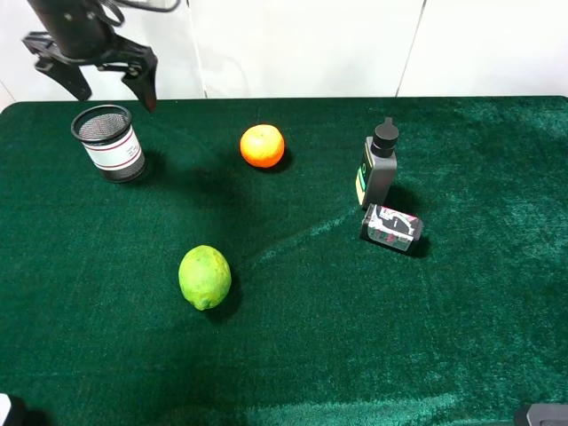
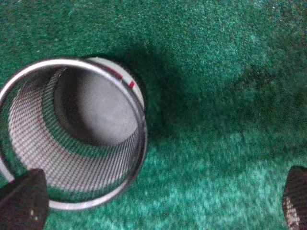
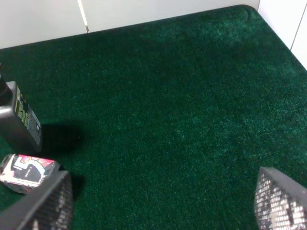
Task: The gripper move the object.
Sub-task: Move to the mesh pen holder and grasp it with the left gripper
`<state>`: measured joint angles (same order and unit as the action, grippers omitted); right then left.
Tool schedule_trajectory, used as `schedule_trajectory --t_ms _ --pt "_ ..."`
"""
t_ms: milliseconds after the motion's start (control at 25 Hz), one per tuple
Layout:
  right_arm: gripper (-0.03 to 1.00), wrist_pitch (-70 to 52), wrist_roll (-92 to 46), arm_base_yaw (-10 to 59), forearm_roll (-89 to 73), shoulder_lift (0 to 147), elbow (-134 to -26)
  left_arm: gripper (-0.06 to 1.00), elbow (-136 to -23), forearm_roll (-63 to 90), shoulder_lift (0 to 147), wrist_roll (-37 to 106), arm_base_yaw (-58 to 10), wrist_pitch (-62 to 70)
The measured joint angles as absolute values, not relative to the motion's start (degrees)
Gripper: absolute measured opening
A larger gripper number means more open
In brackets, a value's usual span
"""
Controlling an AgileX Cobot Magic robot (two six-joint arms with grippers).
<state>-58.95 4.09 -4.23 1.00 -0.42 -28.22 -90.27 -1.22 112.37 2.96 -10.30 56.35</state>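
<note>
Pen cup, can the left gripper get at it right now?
Probably yes. The left gripper hangs open just above the pen cup, nothing between them, though the cup sits under one finger, not centred.

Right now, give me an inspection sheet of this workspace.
Surface: green cloth, faint crease, no spills seen.
Job's things: mesh pen cup upright, empty, far left.
Clutter: orange, lime, grey bottle upright, small jar on its side near it.
Grippers: left gripper open above the cup, empty; right gripper open, empty.
Cables: black cable looped above the left gripper.
Surroundings: white wall panels behind the cloth.
</note>
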Motion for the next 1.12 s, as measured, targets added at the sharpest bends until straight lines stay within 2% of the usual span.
schedule_trajectory --t_ms 1120 --pt "0.57 -59.0 4.1 -4.2 1.0 -0.4 -28.2 0.98 -90.3 -1.8 124.7 2.8 -10.6 52.2"
